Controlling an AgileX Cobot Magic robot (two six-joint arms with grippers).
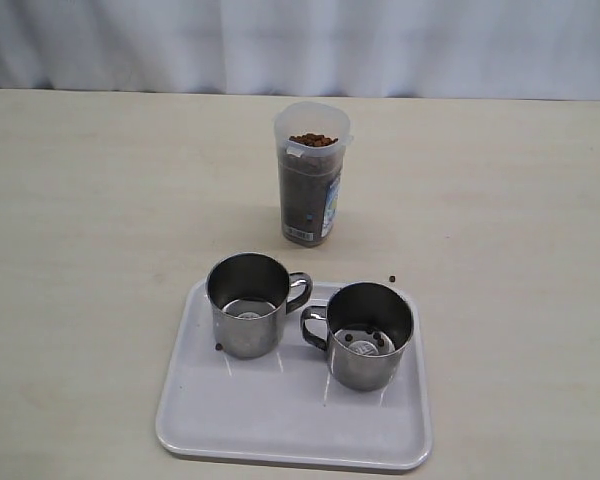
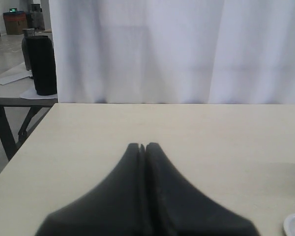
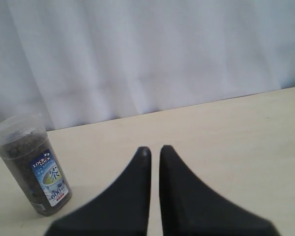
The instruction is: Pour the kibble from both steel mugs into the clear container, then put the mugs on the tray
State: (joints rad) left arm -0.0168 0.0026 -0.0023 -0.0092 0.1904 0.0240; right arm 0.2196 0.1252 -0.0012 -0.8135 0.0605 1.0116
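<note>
The clear container [image 1: 312,175] stands upright at the back of the table, filled nearly to the rim with kibble [image 1: 312,140]; it also shows in the right wrist view [image 3: 32,167]. Both steel mugs stand upright on the white tray [image 1: 290,420]: the left mug [image 1: 246,303] looks empty, while the right mug [image 1: 369,335] holds a few stray pellets. Neither gripper appears in the exterior view. My left gripper [image 2: 142,145] is shut, empty, over bare table. My right gripper [image 3: 155,149] is shut to a thin slit, empty, beside the container.
One loose pellet [image 1: 393,277] lies on the table behind the tray, another [image 1: 218,348] on the tray by the left mug. A white curtain hangs behind the table. Past the table's edge stands a side table with a black cylinder [image 2: 42,64].
</note>
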